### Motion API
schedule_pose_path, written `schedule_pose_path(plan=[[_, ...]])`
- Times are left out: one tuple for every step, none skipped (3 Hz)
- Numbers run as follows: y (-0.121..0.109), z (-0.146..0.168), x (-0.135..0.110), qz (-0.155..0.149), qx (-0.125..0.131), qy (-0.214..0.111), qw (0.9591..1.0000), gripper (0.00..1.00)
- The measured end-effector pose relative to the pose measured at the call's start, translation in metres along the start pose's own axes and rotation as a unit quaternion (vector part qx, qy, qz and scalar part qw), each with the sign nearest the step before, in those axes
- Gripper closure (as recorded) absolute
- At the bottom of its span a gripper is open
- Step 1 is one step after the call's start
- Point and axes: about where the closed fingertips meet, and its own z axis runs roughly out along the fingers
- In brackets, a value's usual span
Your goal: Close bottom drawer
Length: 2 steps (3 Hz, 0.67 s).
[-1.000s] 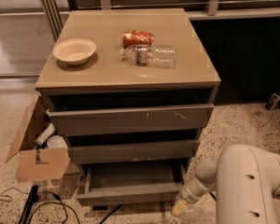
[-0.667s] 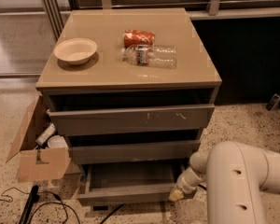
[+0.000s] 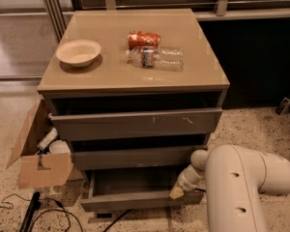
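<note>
The bottom drawer (image 3: pixel 135 199) is the lowest and narrowest of the cabinet's three grey-brown drawers. It stands pulled out, with its shallow grey tray showing inside. My gripper (image 3: pixel 178 192) sits at the right end of the drawer's front, its pale tip touching or just over the front's top edge. My bulky white arm (image 3: pixel 241 187) fills the lower right corner behind it. The middle drawer (image 3: pixel 135 157) and the widest top drawer (image 3: pixel 135 123) with pale scratch marks are also slightly open above.
On the cabinet top (image 3: pixel 111 74) are a cream bowl (image 3: pixel 78 52), a red can (image 3: pixel 144 39) and a clear plastic bottle (image 3: pixel 157 58) lying down. An open cardboard box (image 3: pixel 38 153) stands on the floor at the left, with black cables (image 3: pixel 34 211) beside it.
My arm has swung left and in toward the cabinet, bringing the gripper from beside the drawer's right corner onto its front edge. The drawer looks just as far out as before.
</note>
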Motion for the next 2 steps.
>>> schedule_pose_path(plan=[[0.0002, -0.0005, -0.0002, 0.000, 0.000, 0.000, 1.0000, 0.34], [0.0024, -0.0059, -0.0024, 0.000, 0.000, 0.000, 1.0000, 0.12]])
